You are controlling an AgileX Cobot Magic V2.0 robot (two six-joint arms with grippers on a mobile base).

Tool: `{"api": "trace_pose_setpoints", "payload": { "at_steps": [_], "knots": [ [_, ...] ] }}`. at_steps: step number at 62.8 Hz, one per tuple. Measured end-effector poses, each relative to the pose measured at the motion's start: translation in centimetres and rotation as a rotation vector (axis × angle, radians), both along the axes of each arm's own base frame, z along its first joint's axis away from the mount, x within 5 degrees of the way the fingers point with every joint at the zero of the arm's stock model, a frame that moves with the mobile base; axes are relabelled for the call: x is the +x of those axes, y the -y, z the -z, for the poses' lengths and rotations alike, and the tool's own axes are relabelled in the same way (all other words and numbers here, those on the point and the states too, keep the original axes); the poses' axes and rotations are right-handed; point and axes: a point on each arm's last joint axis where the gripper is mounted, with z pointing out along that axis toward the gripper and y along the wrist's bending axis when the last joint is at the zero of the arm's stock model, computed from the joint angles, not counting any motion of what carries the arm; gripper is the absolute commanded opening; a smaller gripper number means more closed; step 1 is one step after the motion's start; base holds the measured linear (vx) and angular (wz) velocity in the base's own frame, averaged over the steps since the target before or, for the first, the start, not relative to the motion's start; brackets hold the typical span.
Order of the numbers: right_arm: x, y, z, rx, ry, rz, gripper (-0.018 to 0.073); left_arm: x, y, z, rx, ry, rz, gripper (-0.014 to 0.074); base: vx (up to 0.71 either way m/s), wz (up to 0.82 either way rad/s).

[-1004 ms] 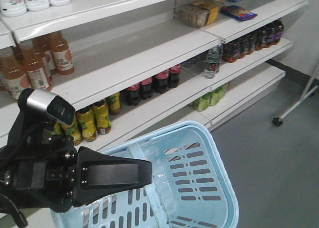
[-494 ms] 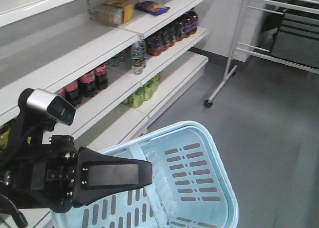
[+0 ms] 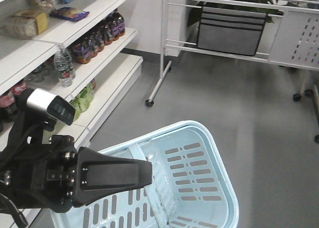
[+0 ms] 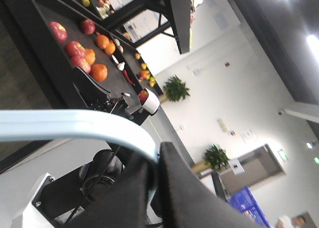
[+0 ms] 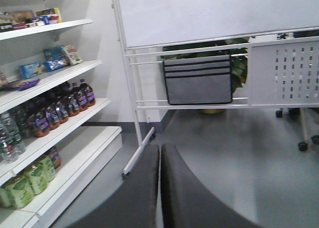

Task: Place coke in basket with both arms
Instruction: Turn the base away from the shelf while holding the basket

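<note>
The view has swung hard off the shelves. A second ago the white shelving (image 3: 117,76) filled the front view. Now it is squeezed into the upper left of the frame, and the grey floor (image 3: 249,113) and a white wheeled rack (image 3: 163,44) with a grey fabric pouch (image 3: 230,31) take the top and right. The black angular left gripper (image 3: 148,173) and the pale blue slotted plastic basket (image 3: 188,124) sit at lower left and lower centre exactly as before. That suggests the base is turning and carrying the basket along, not the arm moving.

In the left wrist view the jaws are clamped on the basket's flat pale blue handle (image 4: 75,124), which curves in from the left edge and vanishes between them. The right gripper (image 5: 160,188) has its jaws pressed together with nothing between, pointing over the floor toward the rack.

The slim all-red coke bottle is in no view. What shows of the basket's inside is bare. The only cola in sight is the dark cola bottles with red labels (image 3: 7,101) at the far left edge, with dark bottles with purple labels (image 3: 94,41) higher up — neither is the target. By my judgement the task is at an early stage: the basket is secured, the coke is yet to be found, and the free right gripper is the one to fetch it.
</note>
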Motion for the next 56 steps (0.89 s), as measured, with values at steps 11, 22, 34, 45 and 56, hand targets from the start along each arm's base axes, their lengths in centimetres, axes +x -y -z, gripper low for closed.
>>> {"api": "trace_pose_setpoints", "payload": {
  "at_steps": [11, 22, 34, 45, 56],
  "knots": [
    [0.00, 0.00, 0.00, 0.000, 0.000, 0.000, -0.0004, 0.00, 0.00, 0.00, 0.000, 0.000, 0.000, -0.0006, 0.14, -0.48],
    [0.00, 0.00, 0.00, 0.000, 0.000, 0.000, -0.0004, 0.00, 0.00, 0.00, 0.000, -0.001, 0.000, -0.0006, 0.14, -0.47],
    [0.00, 0.00, 0.00, 0.000, 0.000, 0.000, -0.0004, 0.00, 0.00, 0.00, 0.000, -0.001, 0.000, -0.0006, 0.16, -0.37],
    [0.00, 0.00, 0.00, 0.000, 0.000, 0.000, -0.0004, 0.00, 0.00, 0.00, 0.000, -0.001, 0.000, -0.0006, 0.18, -0.23],
    [0.00, 0.00, 0.00, 0.000, 0.000, 0.000, -0.0004, 0.00, 0.00, 0.00, 0.000, -0.001, 0.000, -0.0006, 0.20, -0.13]
  ]
}}
